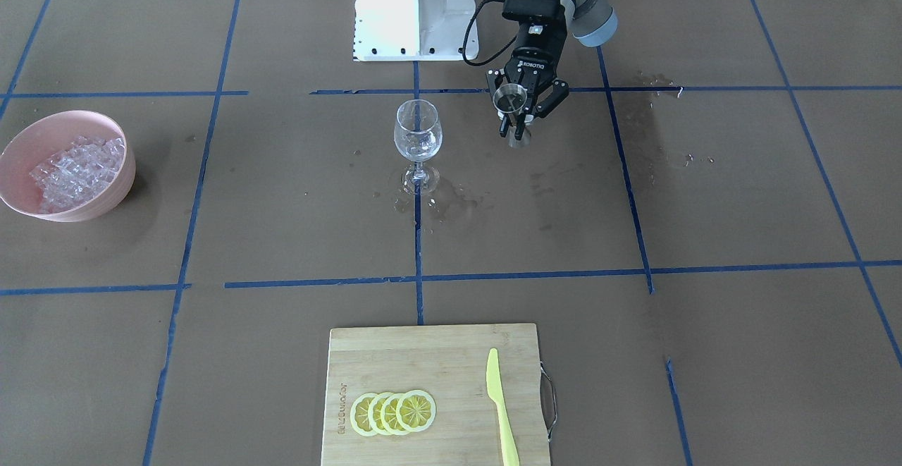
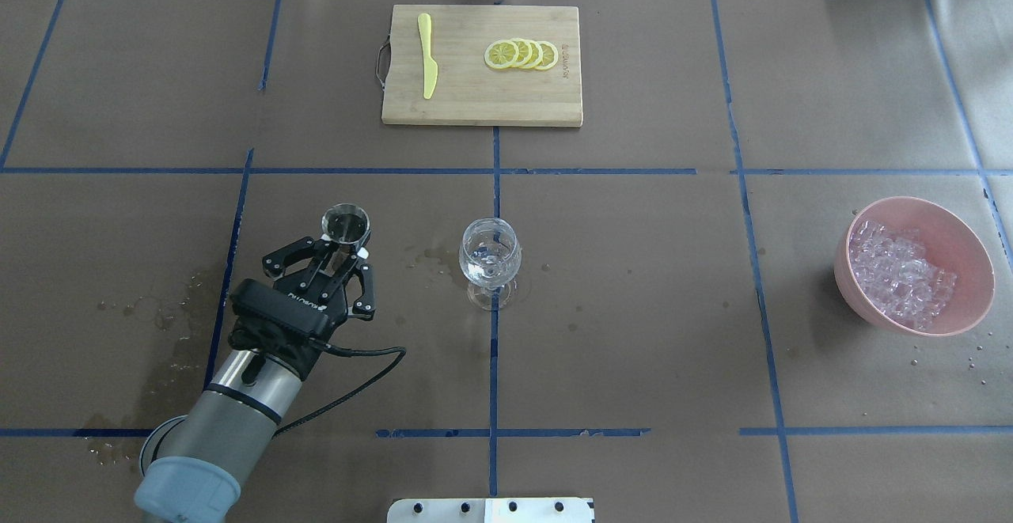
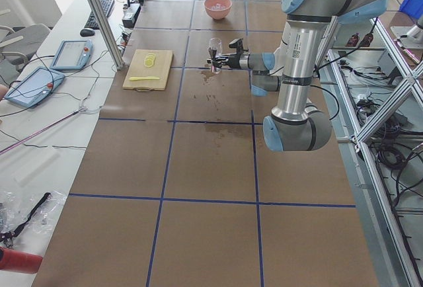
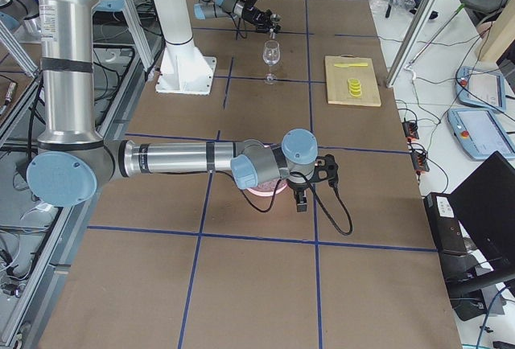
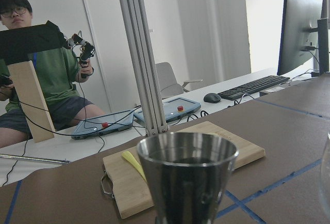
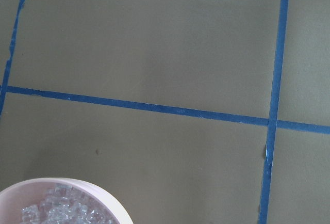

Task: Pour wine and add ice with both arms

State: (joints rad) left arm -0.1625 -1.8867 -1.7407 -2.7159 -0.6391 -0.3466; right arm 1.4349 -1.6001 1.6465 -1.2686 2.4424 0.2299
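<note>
One claw, the left gripper (image 2: 345, 248), is clamped on an upright steel jigger (image 2: 346, 222) at the table's left. The wine glass (image 2: 491, 258) stands near it at the centre, and any wine in either is too faint to make out. At the right, ice cubes (image 2: 898, 274) fill the pink bowl (image 2: 975, 289). The right gripper (image 4: 302, 203) hangs just beside the bowl, and its fingers are wide apart.

Brown-papered table (image 2: 633, 309) with blue tape grid (image 2: 593, 171)
</note>
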